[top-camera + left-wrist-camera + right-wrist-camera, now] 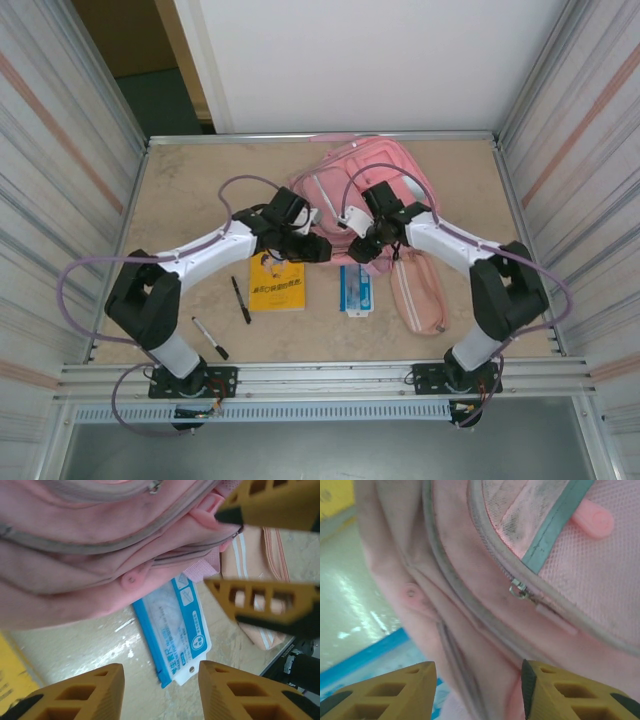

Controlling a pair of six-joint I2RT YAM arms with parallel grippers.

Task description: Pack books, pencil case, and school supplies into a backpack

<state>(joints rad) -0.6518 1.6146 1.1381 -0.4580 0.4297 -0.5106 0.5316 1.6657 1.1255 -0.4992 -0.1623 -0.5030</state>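
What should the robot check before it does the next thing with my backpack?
1. Left gripper empty: ok, its jaws are open over the blue-and-white packet.
2. Right gripper holding the backpack: cannot tell; fabric lies between its jaws.
3. Backpack zip open: not ok, the zips in view look shut.
4. Yellow book, pencil case and pens free on the table: ok.
5. Room between the grippers: not ok, they are very close.

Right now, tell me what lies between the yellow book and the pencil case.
The blue-and-white packet lies there, flat, apart from both; the top view shows it.
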